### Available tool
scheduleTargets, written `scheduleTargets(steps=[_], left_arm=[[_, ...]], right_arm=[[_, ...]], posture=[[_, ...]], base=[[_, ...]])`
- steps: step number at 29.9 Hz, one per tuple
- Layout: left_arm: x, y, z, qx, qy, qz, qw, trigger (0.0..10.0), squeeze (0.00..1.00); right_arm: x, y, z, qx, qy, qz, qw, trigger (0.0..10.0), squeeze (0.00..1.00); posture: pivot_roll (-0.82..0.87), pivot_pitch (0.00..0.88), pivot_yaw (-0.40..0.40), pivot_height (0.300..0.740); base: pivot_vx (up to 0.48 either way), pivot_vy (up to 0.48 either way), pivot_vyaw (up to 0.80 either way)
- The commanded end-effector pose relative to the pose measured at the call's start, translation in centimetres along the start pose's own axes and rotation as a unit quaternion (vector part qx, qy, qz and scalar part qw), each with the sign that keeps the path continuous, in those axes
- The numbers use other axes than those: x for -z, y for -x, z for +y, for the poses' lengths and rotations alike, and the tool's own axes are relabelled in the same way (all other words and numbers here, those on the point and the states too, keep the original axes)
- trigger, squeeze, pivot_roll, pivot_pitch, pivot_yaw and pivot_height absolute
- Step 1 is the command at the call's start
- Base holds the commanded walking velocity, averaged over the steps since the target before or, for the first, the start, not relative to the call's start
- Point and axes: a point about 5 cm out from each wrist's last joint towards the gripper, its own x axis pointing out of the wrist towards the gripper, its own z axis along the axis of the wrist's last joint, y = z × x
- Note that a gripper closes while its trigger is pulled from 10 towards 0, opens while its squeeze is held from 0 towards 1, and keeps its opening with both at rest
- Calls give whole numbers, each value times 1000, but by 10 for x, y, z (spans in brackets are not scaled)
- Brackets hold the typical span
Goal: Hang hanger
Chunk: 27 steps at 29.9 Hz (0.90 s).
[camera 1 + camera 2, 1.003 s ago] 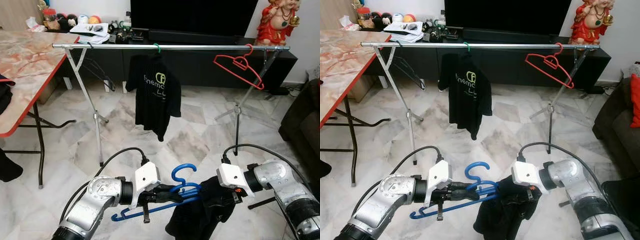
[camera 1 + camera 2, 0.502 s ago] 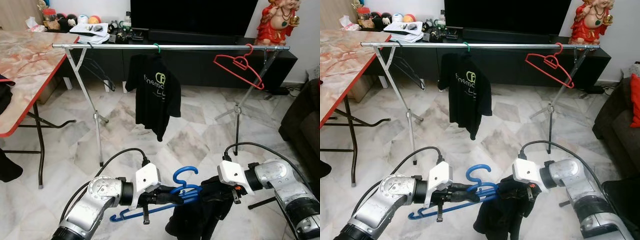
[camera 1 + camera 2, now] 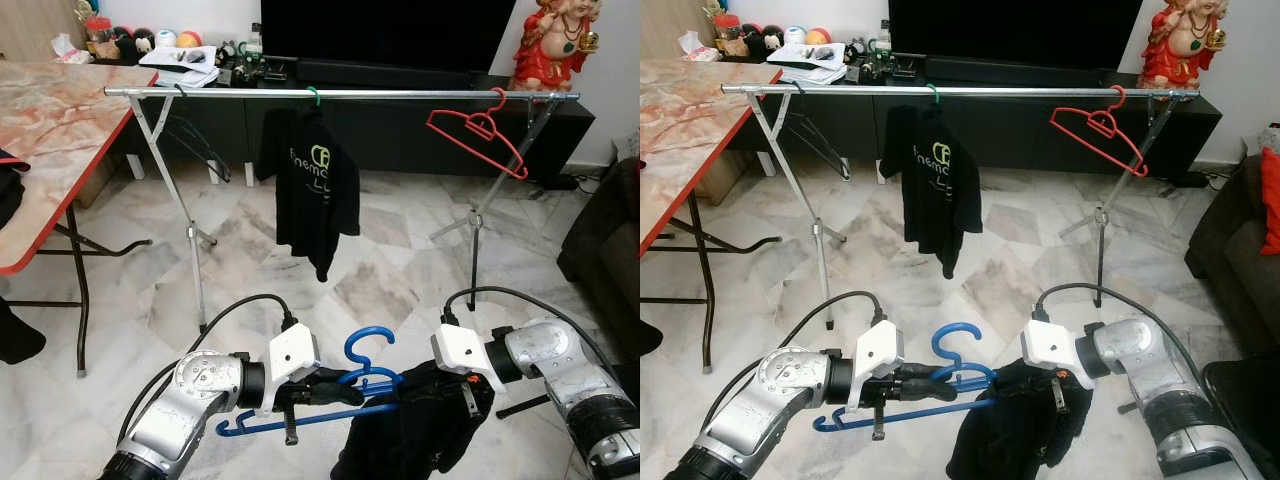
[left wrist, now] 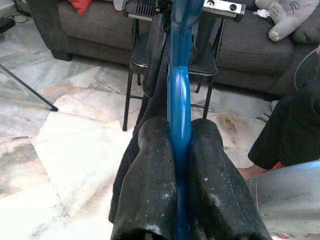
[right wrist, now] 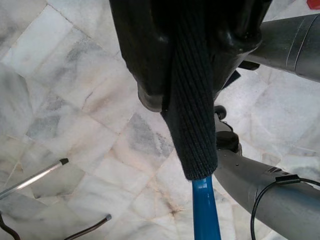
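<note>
A blue hanger [image 3: 365, 345] is held low in front of me, its arm pinched in my left gripper [image 3: 345, 390], which is shut on it. The left wrist view shows both black fingers [image 4: 155, 185] pressed against the blue plastic [image 4: 179, 100]. A black garment [image 3: 410, 425] drapes over the hanger's right end. My right gripper [image 3: 466, 393] is shut on its ribbed edge [image 5: 192, 100], just above the hanger's blue arm [image 5: 204, 210]. Further off stands a metal clothes rail [image 3: 340, 94] carrying a black T-shirt [image 3: 318, 190] and a red hanger [image 3: 480, 128].
A marble-topped table with a red edge [image 3: 50, 130] stands at the left. A dark sofa [image 3: 605, 240] is at the right. Behind the rail are a dark TV cabinet [image 3: 400, 75] and a statue [image 3: 550, 45]. Marble floor lies between me and the rail.
The blue hanger's bar has levelled a little and the black garment hangs lower on it. The T-shirt on the rail has swung to a narrower angle.
</note>
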Motion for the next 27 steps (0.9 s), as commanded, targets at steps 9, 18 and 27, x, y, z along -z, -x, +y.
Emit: scheduleTargets(steps=[9,18,27], left_arm=[[-11,-6,2,15,-12,-2,1000,10000,1000],[-4,4,2,20,-6,24,1000,10000,1000],[-1,17,5,12,1,43,999,10000,1000]], right_arm=[[1,-5,1,5,-7,-11,1000,0,0],[10,-7,4,14,-8,25,1000,0,0],[21,-8,9,27,-22,49,998,0,0]], posture=[[-32,98,-68,740],[-30,99,-69,740],[-33,96,-68,740]], base=[[0,0,0],[0,0,0],[0,0,0]])
